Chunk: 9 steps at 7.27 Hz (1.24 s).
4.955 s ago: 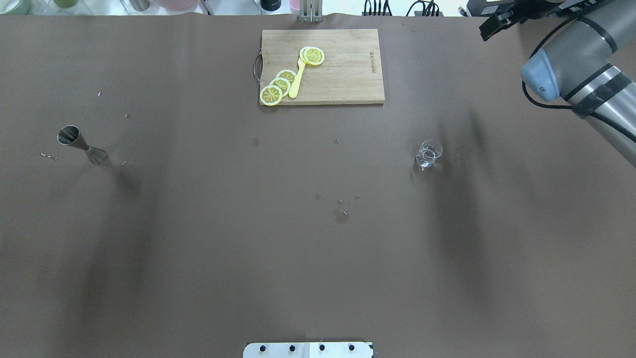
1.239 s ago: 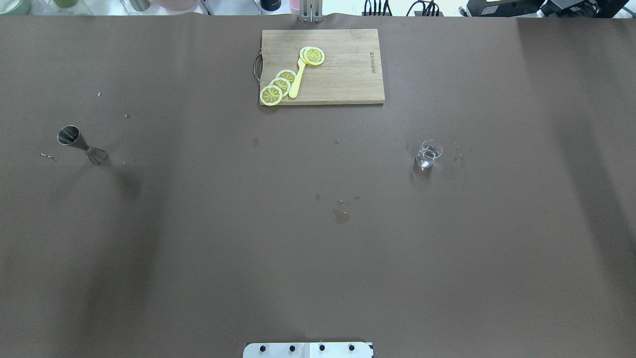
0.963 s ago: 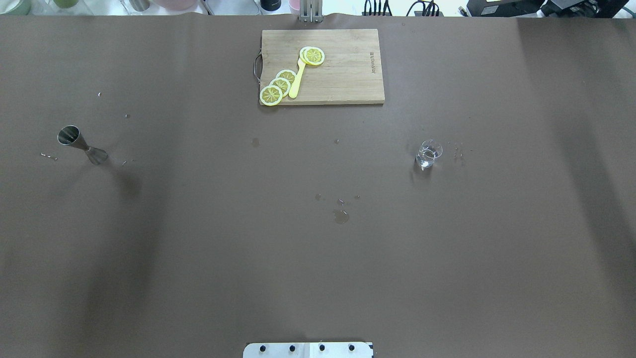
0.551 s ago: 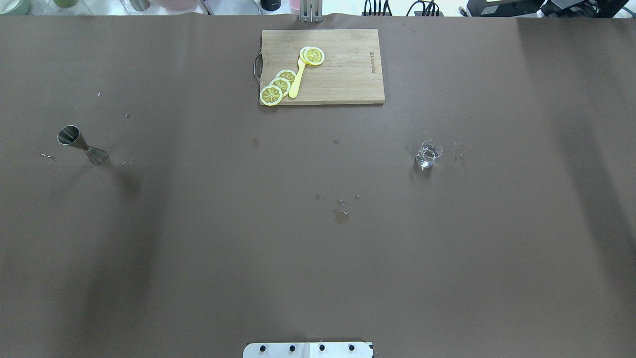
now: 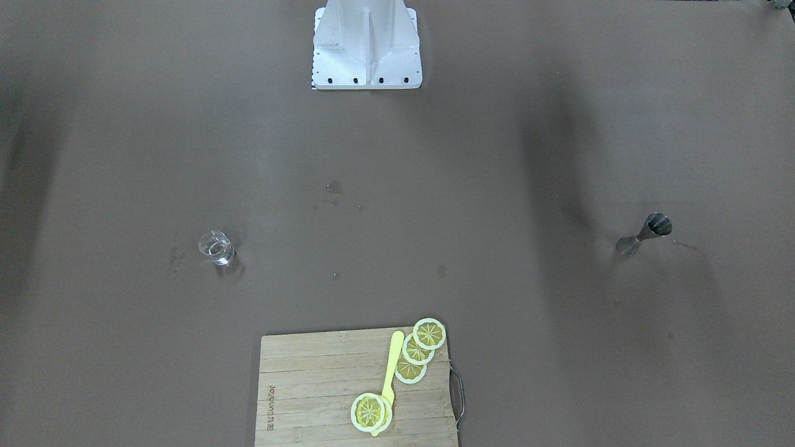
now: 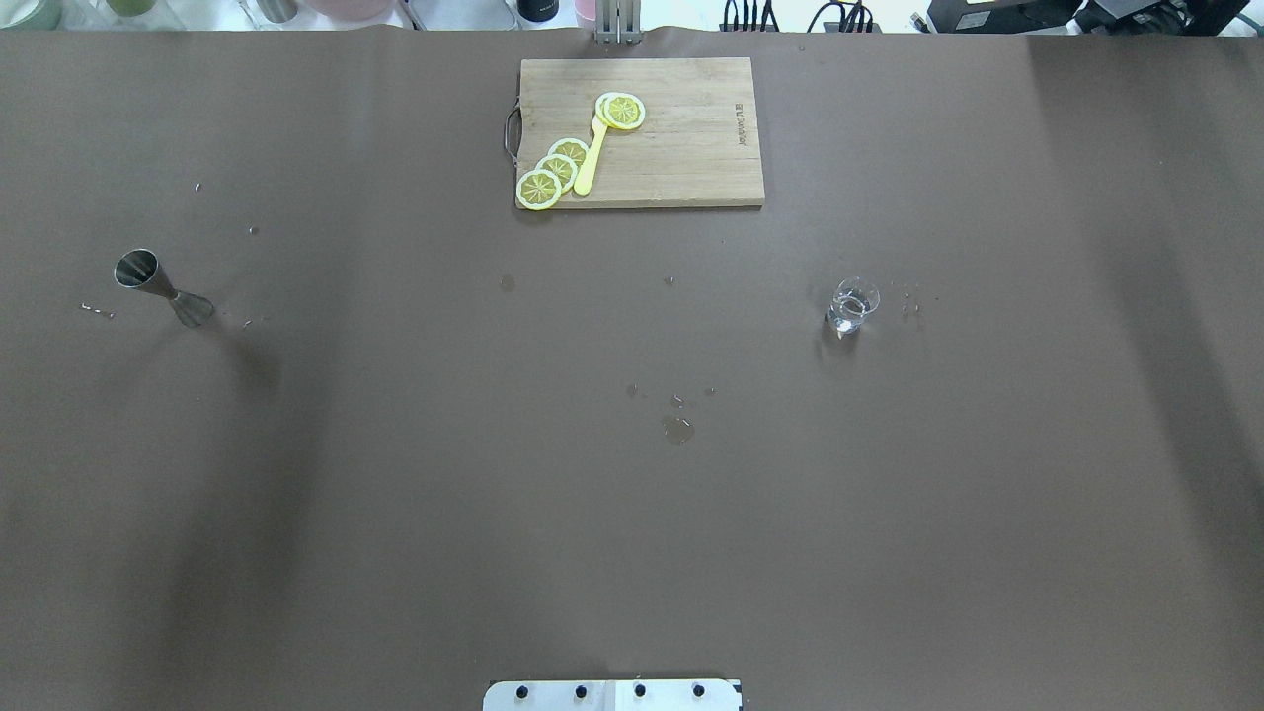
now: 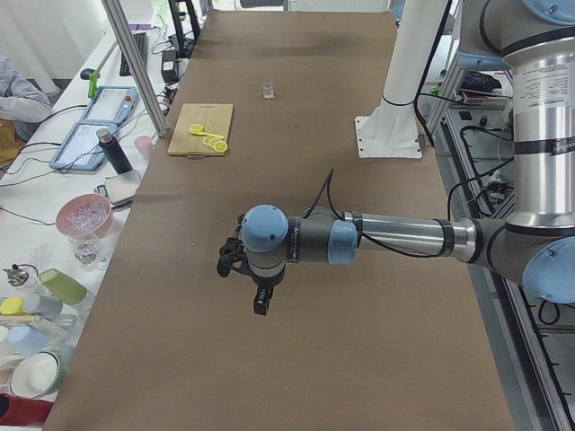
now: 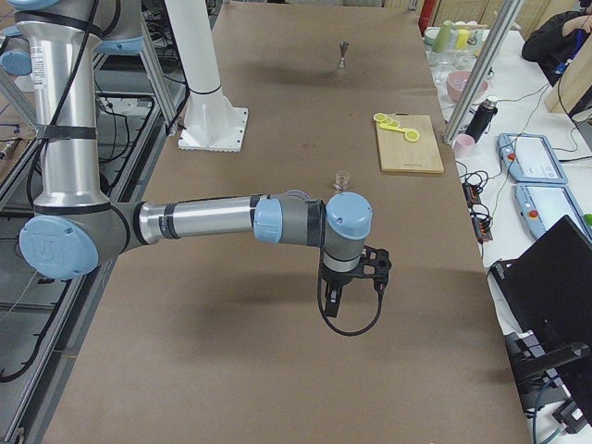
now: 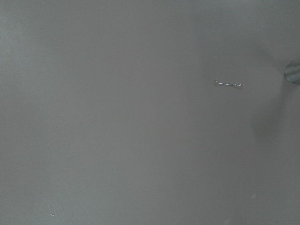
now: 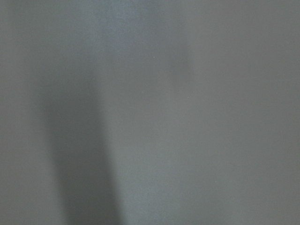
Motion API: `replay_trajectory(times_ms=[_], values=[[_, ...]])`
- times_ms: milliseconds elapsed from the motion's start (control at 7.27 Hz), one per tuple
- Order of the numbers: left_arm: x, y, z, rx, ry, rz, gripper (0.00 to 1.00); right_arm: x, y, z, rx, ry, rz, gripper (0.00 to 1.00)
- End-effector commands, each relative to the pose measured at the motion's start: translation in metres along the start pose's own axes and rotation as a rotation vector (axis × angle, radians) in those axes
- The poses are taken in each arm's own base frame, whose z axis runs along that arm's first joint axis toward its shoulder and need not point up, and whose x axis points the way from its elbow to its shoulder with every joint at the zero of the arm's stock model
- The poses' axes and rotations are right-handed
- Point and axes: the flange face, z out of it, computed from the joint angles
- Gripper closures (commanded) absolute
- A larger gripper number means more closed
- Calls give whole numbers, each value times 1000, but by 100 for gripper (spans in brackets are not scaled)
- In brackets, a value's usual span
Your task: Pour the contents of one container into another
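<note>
The clear glass cup [image 6: 851, 304] stands upright on the brown table, right of centre, with a little clear liquid in it; it also shows in the front view [image 5: 215, 248]. The steel jigger [image 6: 163, 287] stands alone far to the left [image 5: 645, 233]. Neither arm reaches into the overhead or front view. In the left side view my left gripper [image 7: 259, 303] hangs above the bare table, and in the right side view my right gripper [image 8: 329, 303] does the same well away from the cup [image 8: 343, 179]. I cannot tell whether either is open or shut. Both wrist views show the table cover, and the left one also part of the jigger at its right edge.
A wooden cutting board [image 6: 681, 168] with lemon slices [image 6: 553, 173] and a yellow utensil lies at the far middle. Small wet spots [image 6: 677, 429] mark the table centre. The robot's white base [image 5: 366, 43] stands at the near edge. Cups and bottles crowd a side bench [image 7: 81, 215].
Five seconds ago the right arm showed at the overhead view's top right corner; it has left that view. Over the last second nothing has moved.
</note>
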Motion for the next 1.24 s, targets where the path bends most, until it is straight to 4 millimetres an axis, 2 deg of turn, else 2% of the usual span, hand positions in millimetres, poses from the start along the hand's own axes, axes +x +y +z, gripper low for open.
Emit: replay_trajectory(times_ms=[0,275,413,1101], values=[[-1,0,1,-4,1,-13,1,1,0,1,-2,2,2,0],[0,1,0,-6,1,-52,1,1,0,2,-4,2,0,0],[0,-1,0,2,0,-137,1,1,0,3,-5,3,-1,0],[-1,-1,-1,3,-7,-140,1,-5,0,9,-18,1,-12,0]])
